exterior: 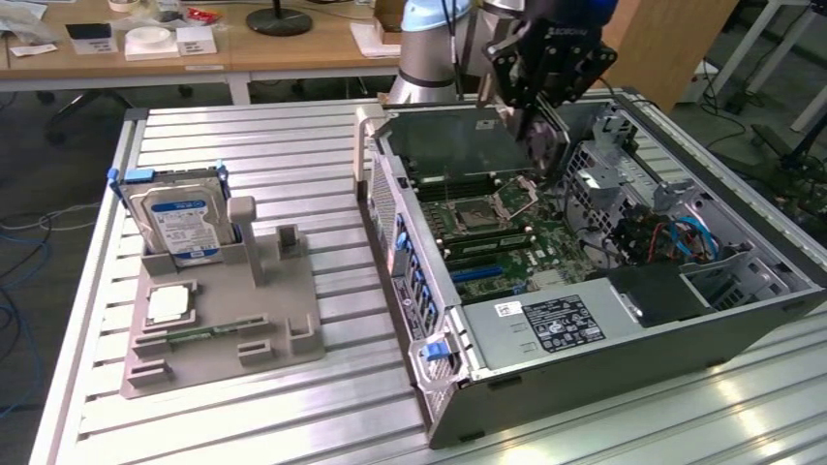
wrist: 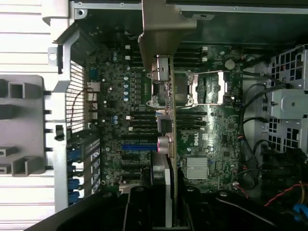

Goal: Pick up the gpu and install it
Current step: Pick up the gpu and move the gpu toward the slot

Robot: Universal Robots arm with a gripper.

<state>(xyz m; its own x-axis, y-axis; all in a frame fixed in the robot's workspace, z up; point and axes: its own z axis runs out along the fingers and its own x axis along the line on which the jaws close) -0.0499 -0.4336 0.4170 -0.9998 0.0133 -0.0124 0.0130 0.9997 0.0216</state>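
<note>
Thin dark gpu (wrist: 165,142), edge-on and upright, aloft above the motherboard (wrist: 216,132).

One gpu (wrist: 162,48) in the one gripper (exterior: 543,108) — beneath it one computer case (exterior: 582,378); well aside, one hard drive (exterior: 188,221), one grey holder (exterior: 227,334).

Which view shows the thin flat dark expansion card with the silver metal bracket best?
The wrist view: the thin flat dark expansion card runs edge-on from the gripper to its silver bracket above the motherboard. The exterior view shows a dark sliver under the gripper over the open case.
</note>
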